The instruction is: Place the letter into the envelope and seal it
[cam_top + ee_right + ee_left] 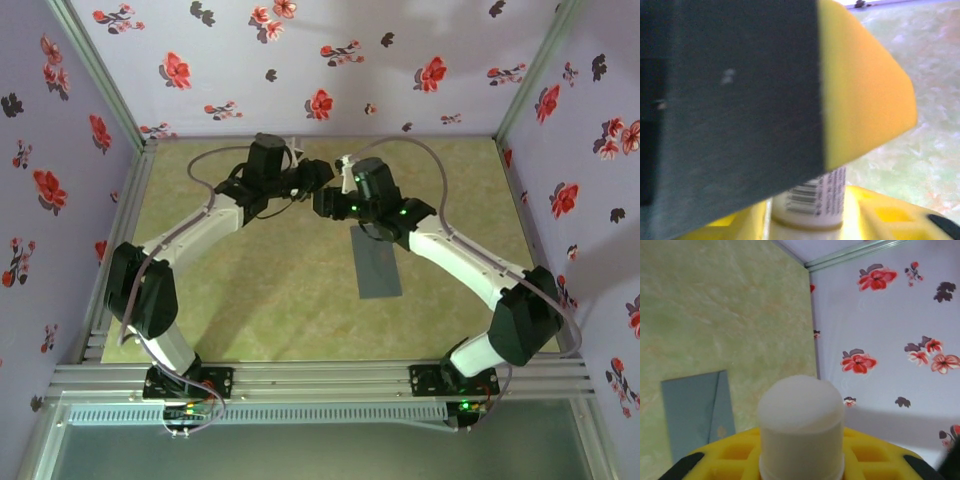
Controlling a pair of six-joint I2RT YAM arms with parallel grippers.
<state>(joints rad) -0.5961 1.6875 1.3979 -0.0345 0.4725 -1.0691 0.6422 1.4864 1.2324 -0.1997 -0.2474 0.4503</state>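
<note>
We see the envelope [376, 262] lying flat on the desk [250, 310], long side running away from the arm bases. In the left wrist view a slanted fold line crosses its grey face.

Both arms reach in and meet just beyond the envelope's far end and a little to its left. There the left end effector [312, 178] is narrowed around a white stick [801, 420], whose rounded end rises between its yellow fingers [875, 455] above the envelope.

The right end effector [335, 200] faces it, almost touching. In the right wrist view a white tube with a barcode label stands between that end effector's yellow fingers [890, 220]. We cannot tell whether they press on it or stand off. A blurred dark grey and yellow block [790, 95] sits very close to that lens.

The right forearm passes over the envelope's far end.
</note>
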